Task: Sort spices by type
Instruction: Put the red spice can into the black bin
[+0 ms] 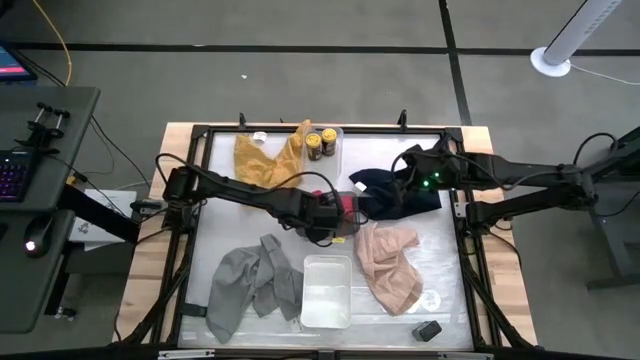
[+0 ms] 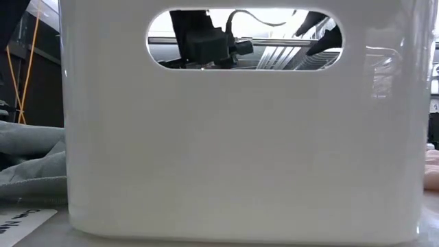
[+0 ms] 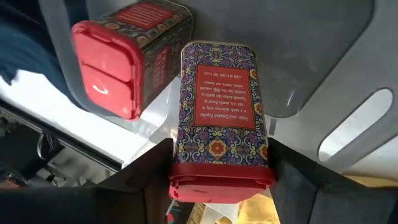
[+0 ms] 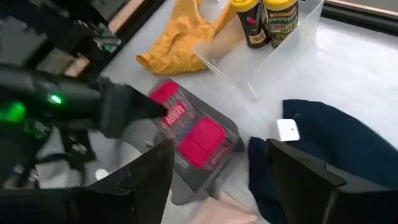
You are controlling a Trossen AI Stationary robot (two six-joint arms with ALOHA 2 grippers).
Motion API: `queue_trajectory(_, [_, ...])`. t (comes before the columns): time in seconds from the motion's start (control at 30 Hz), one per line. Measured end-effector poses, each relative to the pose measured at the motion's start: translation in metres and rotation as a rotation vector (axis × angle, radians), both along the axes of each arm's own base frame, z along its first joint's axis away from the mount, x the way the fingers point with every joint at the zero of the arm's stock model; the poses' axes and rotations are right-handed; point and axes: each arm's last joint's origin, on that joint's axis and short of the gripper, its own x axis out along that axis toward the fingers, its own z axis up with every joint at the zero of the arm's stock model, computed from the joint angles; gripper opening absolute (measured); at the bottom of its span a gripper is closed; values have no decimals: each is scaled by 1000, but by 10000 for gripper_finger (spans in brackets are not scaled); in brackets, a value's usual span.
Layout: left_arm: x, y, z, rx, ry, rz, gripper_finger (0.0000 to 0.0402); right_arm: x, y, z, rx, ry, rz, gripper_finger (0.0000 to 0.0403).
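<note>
**Left claw opens around a red tin at the grey tray**

Grey floor surrounds the white table point(image 1: 235, 215), whose middle is crowded. At its centre the left gripper point(image 1: 340, 212) is opening with a red tin point(image 3: 219, 118) between its two fingers, lid end toward the wrist. The left wrist view shows this plainly; from above, the arm covers most of it. Just beside it in the same grey tray point(image 3: 323, 81) stands the second red tin point(image 3: 127, 53), tilted, its red lid facing the camera. The right wrist view catches both tins from the far side, sitting in the tray.

Farther out, the right gripper point(image 4: 214, 168) hangs over the navy cloth point(image 1: 400, 195) with fingers spread and nothing between them. Two yellow-lidded jars point(image 1: 320, 143) stand upright in a clear tray point(image 4: 273, 59) near the far edge, with the yellow cloth point(image 1: 268, 160) touching that tray. A flat black tin point(image 1: 427, 330) lies alone by the near right corner.

The low view is almost filled by a white bin point(image 2: 240, 137). Grey cloth point(image 1: 250, 285) and pink cloth point(image 1: 392, 262) flank this bin, leaving bare table mostly along the right side.
</note>
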Motion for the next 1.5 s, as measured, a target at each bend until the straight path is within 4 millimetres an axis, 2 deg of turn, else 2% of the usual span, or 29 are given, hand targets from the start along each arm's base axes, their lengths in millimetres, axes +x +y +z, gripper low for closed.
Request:
queue_trajectory(0.17, [1, 1, -1, 2, 6, -19, 210, 8, -1, 4, 27, -79, -25, 247])
queue_trajectory(0.43, [8, 0, 1, -28, -80, -6, 223, 12, -1, 7, 71, -142, -59, 247])
queue_trajectory(0.7, [10, -3, 0, -121, -109, 18, 224, 12, -1, 7, 75, -148, -63, 247])
queue_trajectory(1.5, [10, -3, 0, -117, -118, 34, 225, 13, 0, 7, 26, -125, 28, 247])
